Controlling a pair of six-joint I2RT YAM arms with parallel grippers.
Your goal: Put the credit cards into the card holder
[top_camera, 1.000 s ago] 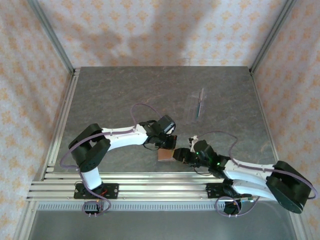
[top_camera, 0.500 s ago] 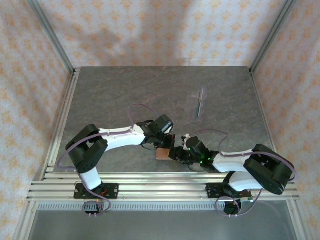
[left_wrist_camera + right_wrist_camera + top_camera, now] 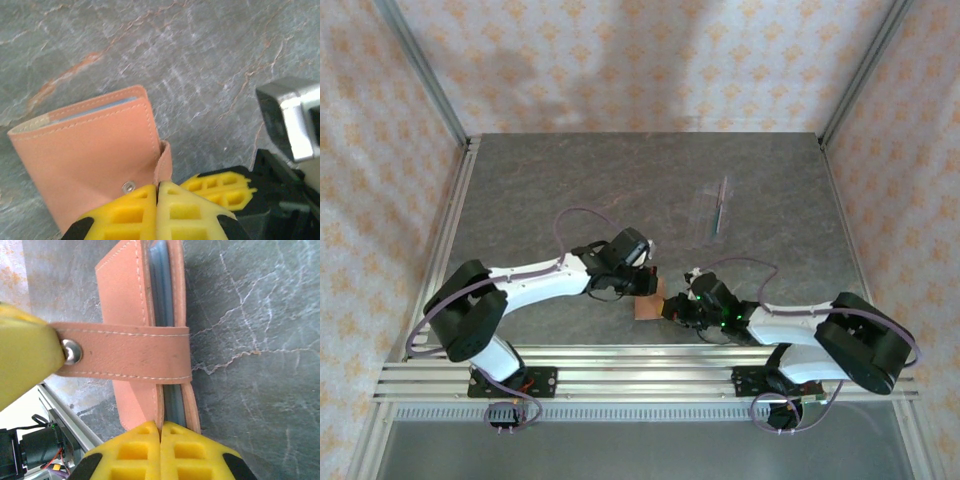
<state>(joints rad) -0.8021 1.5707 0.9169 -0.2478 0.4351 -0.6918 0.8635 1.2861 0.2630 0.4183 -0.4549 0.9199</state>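
Card holder (image 3: 90,145): tab (image 3: 125,352) pinched in left jaws, edge in right jaws; right wrist shows card (image 3: 162,290) inside

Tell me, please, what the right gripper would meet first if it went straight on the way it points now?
The card holder: the right gripper, jaws shut, sits at its near edge, aimed along the pale grey-blue card between its flaps. Whether it touches, I cannot tell.

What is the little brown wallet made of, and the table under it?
The card holder looks like leather or imitation leather: matte reddish-brown with stitched seams and a shiny metal snap. The table looks like grey stone, maybe only a printed surface: pale and rusty veins cross it.
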